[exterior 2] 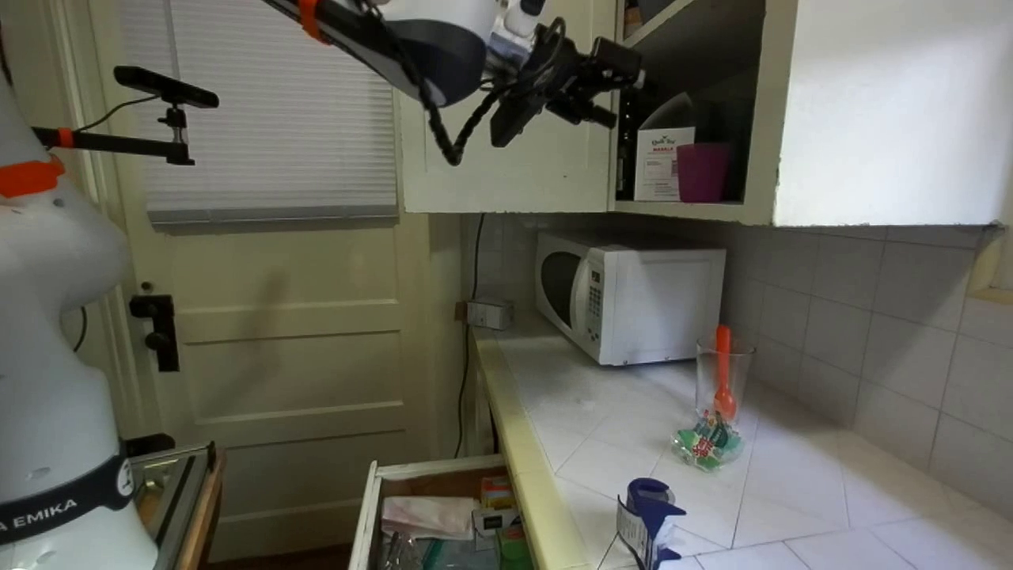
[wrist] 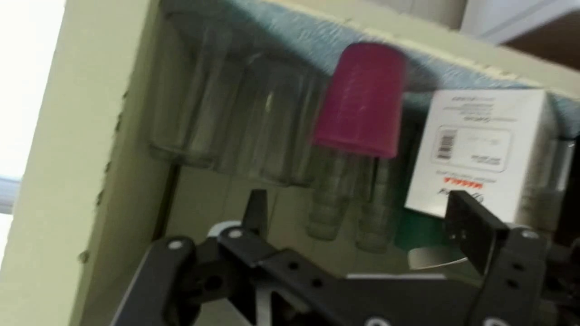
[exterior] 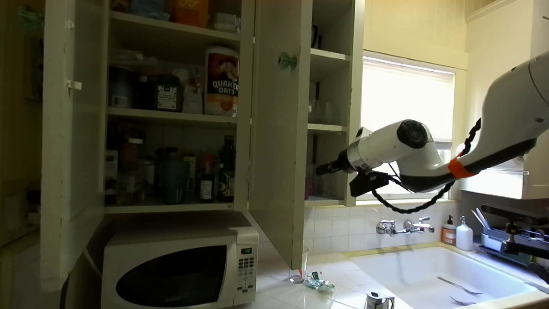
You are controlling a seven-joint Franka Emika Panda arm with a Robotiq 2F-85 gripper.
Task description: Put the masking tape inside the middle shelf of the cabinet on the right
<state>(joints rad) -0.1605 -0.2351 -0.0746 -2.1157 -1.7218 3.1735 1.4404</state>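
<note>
My gripper (wrist: 358,222) is open, with nothing held between its fingers. In both exterior views the gripper (exterior: 321,169) (exterior 2: 621,96) is at the lowest compartment of the narrow cabinet (exterior: 357,86) (exterior 2: 894,111). The middle shelf (exterior: 327,127) is the white board above the gripper's height; the wrist view does not show it clearly. The cabinet door (exterior: 276,128) stands open. A roll with a blue torn wrapper (exterior 2: 650,497), possibly the masking tape, stands on the counter; an exterior view shows it partly at the bottom edge (exterior: 379,301).
The lowest compartment holds a pink cup (wrist: 362,99), a white tea box (wrist: 476,149) and several clear glasses (wrist: 267,117). The counter bears a glass with an orange spoon (exterior 2: 724,380), a candy bag (exterior 2: 707,443) and a microwave (exterior 2: 665,305). A sink (exterior: 429,266) lies beside it.
</note>
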